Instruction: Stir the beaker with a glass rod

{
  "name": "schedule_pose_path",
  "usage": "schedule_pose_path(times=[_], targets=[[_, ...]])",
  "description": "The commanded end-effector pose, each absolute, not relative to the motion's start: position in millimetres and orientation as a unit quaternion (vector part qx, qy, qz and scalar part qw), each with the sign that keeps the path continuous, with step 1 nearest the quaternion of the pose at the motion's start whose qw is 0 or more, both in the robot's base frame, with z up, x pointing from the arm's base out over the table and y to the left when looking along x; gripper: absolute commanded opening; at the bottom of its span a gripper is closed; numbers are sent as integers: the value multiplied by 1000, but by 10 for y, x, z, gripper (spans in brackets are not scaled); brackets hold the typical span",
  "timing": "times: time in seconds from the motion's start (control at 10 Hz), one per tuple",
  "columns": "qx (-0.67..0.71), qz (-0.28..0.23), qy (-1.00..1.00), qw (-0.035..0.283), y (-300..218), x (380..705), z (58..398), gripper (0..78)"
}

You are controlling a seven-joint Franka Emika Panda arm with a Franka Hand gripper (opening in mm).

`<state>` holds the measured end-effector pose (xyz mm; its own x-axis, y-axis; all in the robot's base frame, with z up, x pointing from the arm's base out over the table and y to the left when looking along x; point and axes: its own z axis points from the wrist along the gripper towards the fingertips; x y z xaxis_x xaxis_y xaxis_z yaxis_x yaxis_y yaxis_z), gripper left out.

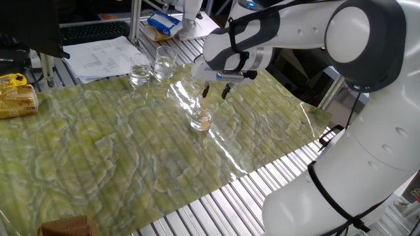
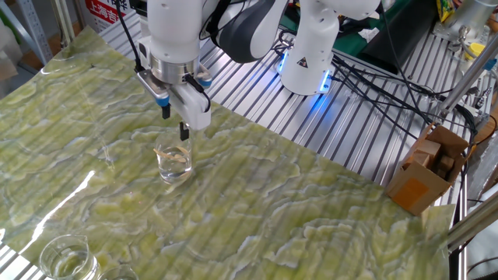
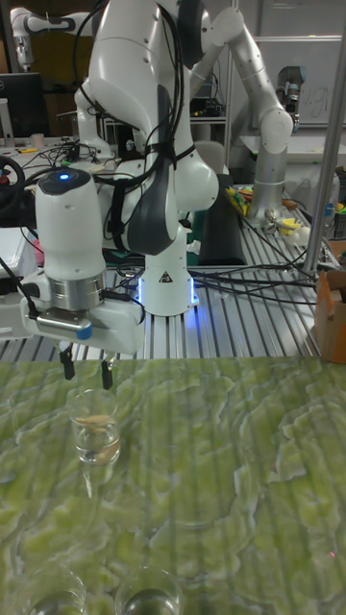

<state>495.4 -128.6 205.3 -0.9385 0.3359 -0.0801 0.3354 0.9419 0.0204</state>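
Note:
The beaker [image 1: 201,118] [image 2: 173,162] [image 3: 97,429] stands upright on the green patterned mat [image 1: 118,151], holding a little clear liquid. The glass rod [image 1: 204,107] [image 2: 177,155] [image 3: 94,419], pale tan, rests inside the beaker, leaning against its wall. No finger touches it. My gripper [image 1: 215,93] [image 2: 174,123] [image 3: 87,373] hovers just above the beaker's rim, open, with one dark finger on either side of the opening and nothing between them.
Two other clear beakers [image 1: 140,71] [image 1: 163,63] stand at the mat's far edge, near papers [image 1: 105,56]. A yellow box [image 1: 16,98] sits at the left, a cardboard box [image 2: 424,175] off the mat's side. A second robot base [image 3: 163,269] stands behind.

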Motion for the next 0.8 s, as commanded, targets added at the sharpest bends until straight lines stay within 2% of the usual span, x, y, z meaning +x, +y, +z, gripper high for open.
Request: schedule_pose_path(times=[0.1,0.4,0.5,0.8], targets=[[173,2,984,42,-1289,4963,2068,774],[173,2,984,42,-1289,4963,2068,774],[143,27,989,12,-1258,5105,2281,774],[148,26,989,13,-1258,5105,2281,774]])
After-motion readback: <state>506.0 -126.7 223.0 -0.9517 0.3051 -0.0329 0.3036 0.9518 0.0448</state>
